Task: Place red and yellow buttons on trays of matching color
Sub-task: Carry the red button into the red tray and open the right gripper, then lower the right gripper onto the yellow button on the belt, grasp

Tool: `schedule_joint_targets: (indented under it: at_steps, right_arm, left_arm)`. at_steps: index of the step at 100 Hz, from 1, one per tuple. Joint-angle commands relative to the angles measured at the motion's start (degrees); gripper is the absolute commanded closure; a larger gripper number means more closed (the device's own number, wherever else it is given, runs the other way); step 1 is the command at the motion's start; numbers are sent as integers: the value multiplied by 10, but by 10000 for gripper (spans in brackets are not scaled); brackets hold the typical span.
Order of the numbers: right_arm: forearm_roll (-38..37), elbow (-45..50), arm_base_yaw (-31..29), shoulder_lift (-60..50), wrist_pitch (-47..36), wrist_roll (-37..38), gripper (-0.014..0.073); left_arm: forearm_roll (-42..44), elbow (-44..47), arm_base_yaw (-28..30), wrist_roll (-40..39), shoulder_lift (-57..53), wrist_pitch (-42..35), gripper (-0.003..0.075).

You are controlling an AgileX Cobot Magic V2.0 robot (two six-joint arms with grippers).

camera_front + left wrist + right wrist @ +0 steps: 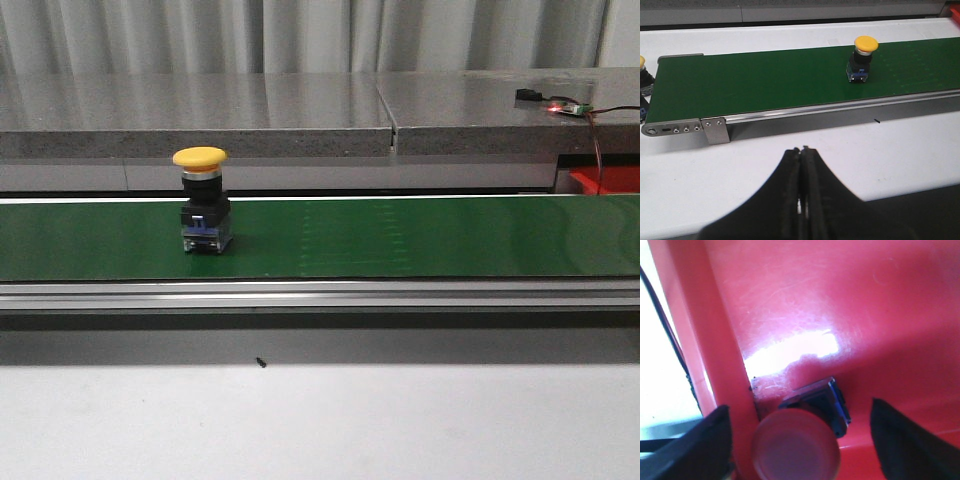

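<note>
So the yellow button [200, 158] is sitting upright on the green belt [420, 238], over toward 9 o'clock in the front view, probably parked there because the belt is what brings it within reach. The left end effector [802, 200] is pressed together, holding nothing, well above the white surface [755, 170] with the button up around its 1 o'clock. The right end effector [800, 440] is spread wide above the red tray [840, 315], fingers on either side of a red button [795, 450] lying on the tray floor right against the rim, so that one looks delivered. No yellow tray in sight, just a red sliver [606, 181] at 3 o'clock in front.
</note>
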Motion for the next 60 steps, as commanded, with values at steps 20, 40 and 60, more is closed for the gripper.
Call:
schedule_joint_targets:
  at_steps: [20, 40, 60]
  right_arm:
    - [12, -16, 1, -74, -5, -26, -41]
    - [23, 41, 11, -152, -36, -44, -41]
    - [23, 147, 54, -261, -99, -62, -41]
  left_arm:
    - [-6, -13, -5, -4, 9, -40, 738]
    - [-6, -13, -5, -4, 9, -40, 738]
    - [-6, -13, -5, -4, 9, -40, 738]
